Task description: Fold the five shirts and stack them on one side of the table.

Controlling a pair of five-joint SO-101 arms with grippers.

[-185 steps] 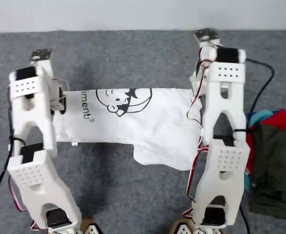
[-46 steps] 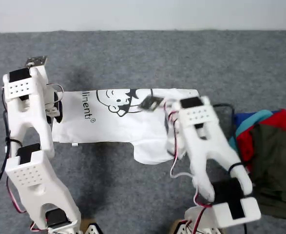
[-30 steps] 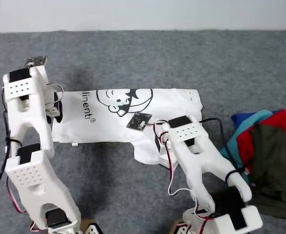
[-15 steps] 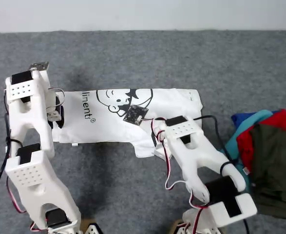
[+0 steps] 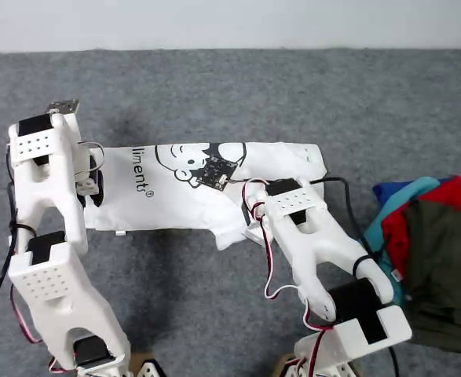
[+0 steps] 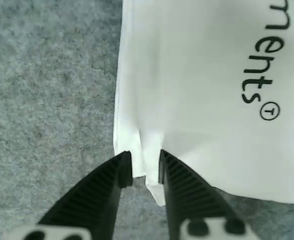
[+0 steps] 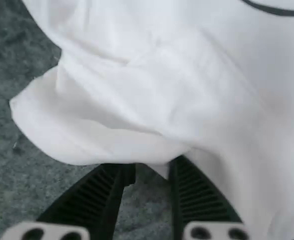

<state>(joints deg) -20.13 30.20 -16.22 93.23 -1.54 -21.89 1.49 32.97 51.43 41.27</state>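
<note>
White shirt (image 5: 191,188) lies flat mid-frame on the surface (image 5: 214,86). Left fingers (image 6: 101,190) are part open over its corner hem. Right fingers (image 7: 197,200) are closing on the lower flap. Risk: both bites may be thin, so the cloth may slip mid-fold and land skewed. Wrist views show the fingers still apart; the high view shows the coloured stack (image 5: 434,251) at right edge.

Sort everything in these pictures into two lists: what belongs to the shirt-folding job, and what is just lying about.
Belongs to the job: white shirt; shirt pile beside the right arm; left tool and right tool, both part open at the white shirt.
Just there: grey table; wall behind.
</note>
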